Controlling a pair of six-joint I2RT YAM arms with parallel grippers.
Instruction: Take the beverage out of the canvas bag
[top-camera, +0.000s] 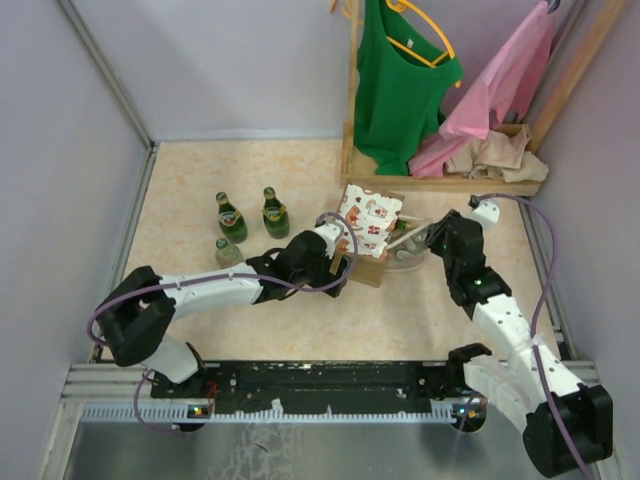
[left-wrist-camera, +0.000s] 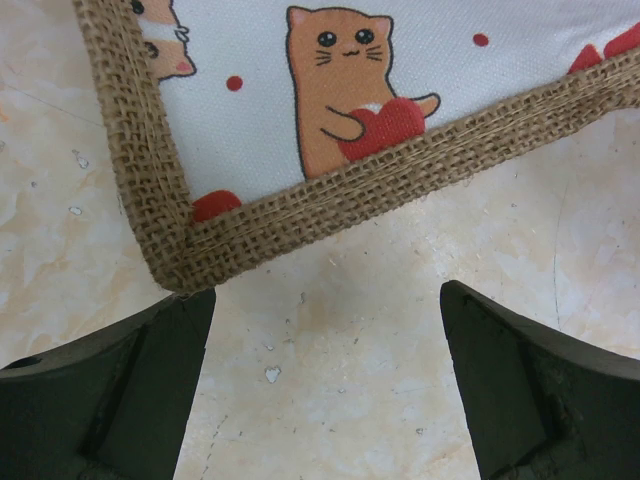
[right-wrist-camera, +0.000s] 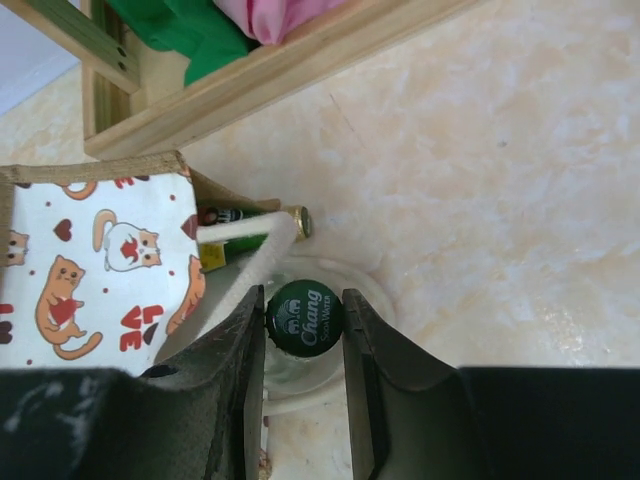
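The canvas bag (top-camera: 368, 228) lies tipped on its side mid-table, with its cat-printed white panel facing up. My right gripper (right-wrist-camera: 305, 318) is shut on the green "Chang" cap of a clear soda bottle (right-wrist-camera: 305, 317) at the bag's mouth (top-camera: 408, 252). A white loop handle (right-wrist-camera: 258, 252) crosses beside that cap. A second green bottle with a gold cap (right-wrist-camera: 255, 216) lies inside the bag opening. My left gripper (left-wrist-camera: 325, 300) is open and empty over bare table. It sits just below the bag's burlap corner (left-wrist-camera: 170, 240), and its left finger (left-wrist-camera: 130, 390) is close to that corner.
Two green bottles (top-camera: 230, 217) (top-camera: 274, 212) and a clear bottle (top-camera: 228, 252) stand at the left of the table. A wooden clothes rack (top-camera: 440, 180) holding green and pink garments stands at the back right, just behind the bag. Walls enclose the table.
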